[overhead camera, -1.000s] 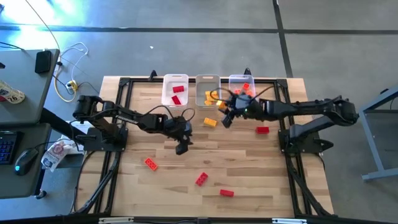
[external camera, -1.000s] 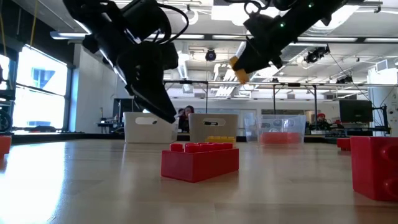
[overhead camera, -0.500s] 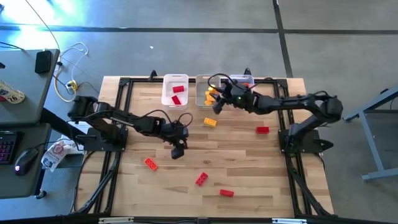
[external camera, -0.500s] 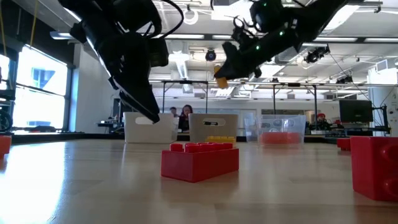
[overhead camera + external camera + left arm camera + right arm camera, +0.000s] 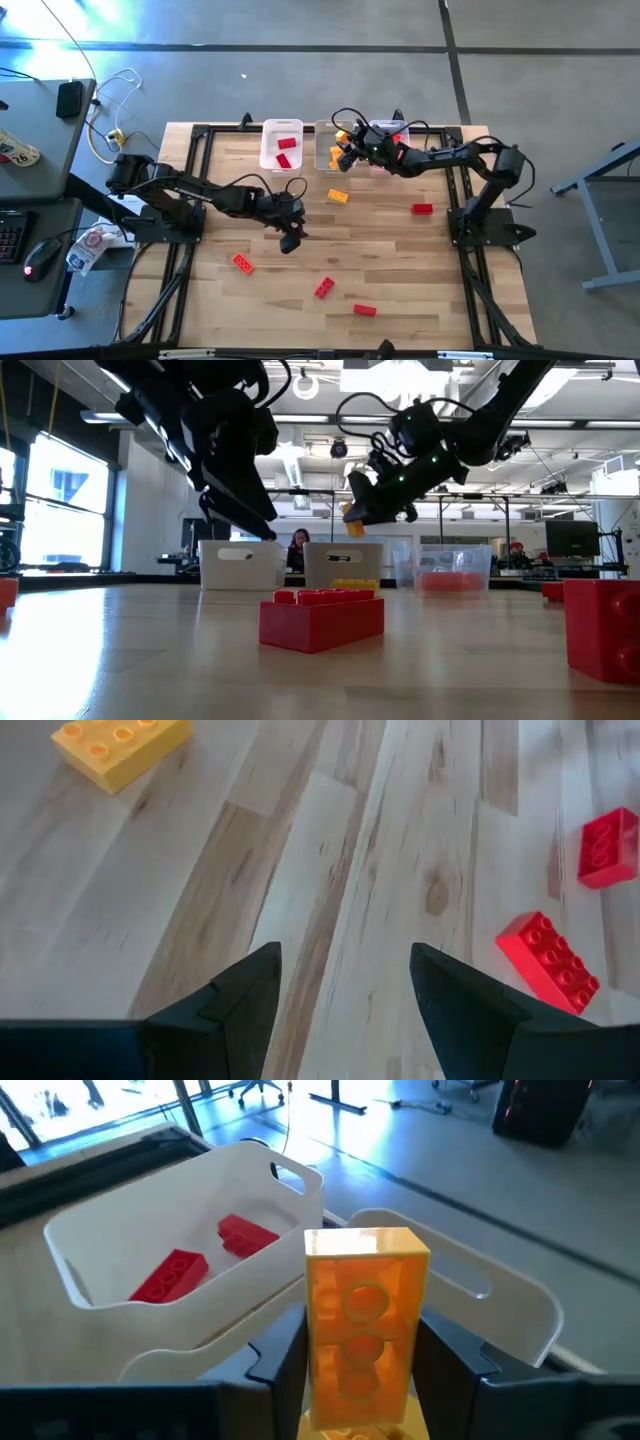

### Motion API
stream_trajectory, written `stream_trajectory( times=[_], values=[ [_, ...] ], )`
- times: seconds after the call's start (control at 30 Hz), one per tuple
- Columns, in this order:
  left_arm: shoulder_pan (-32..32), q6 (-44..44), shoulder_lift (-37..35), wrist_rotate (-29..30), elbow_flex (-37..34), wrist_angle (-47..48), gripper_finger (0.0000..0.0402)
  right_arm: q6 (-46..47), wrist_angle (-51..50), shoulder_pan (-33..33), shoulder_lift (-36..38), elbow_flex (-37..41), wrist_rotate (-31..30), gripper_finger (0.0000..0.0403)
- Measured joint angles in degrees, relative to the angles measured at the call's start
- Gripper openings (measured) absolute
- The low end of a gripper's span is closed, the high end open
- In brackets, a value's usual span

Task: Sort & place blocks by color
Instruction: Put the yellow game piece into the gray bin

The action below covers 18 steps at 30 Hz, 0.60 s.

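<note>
One yellow block (image 5: 365,1320) clamped between right gripper (image 5: 362,1365) fingers, over middle bin (image 5: 505,1305) (red-block bin beside); left gripper (image 5: 345,985) spread, empty.

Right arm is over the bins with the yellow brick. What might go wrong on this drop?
1. The right gripper holds the yellow block near the wall between the middle bin and the right bin, which holds red blocks. Released here, it may hit a rim or land among the reds.
2. The fingers grip only the block's lower part, so it may tip and fall crooked.
3. The left gripper hangs open over bare table, no threat yet.
</note>
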State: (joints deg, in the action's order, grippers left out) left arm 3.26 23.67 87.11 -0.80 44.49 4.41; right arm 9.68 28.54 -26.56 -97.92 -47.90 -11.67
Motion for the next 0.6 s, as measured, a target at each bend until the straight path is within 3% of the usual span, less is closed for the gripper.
stream_trajectory(
  times=[0.27,0.6],
  values=[
    [-1.7,0.8,0.0,0.0,0.0,0.0,0.0211,2.3,0.0,-2.7,-0.3,-0.1,9.0,0.0169],
    [-4.2,2.0,0.0,0.0,0.0,-0.9,0.0211,-1.8,-3.9,-2.3,-0.3,-5.2,9.8,0.0174]
  ],
)
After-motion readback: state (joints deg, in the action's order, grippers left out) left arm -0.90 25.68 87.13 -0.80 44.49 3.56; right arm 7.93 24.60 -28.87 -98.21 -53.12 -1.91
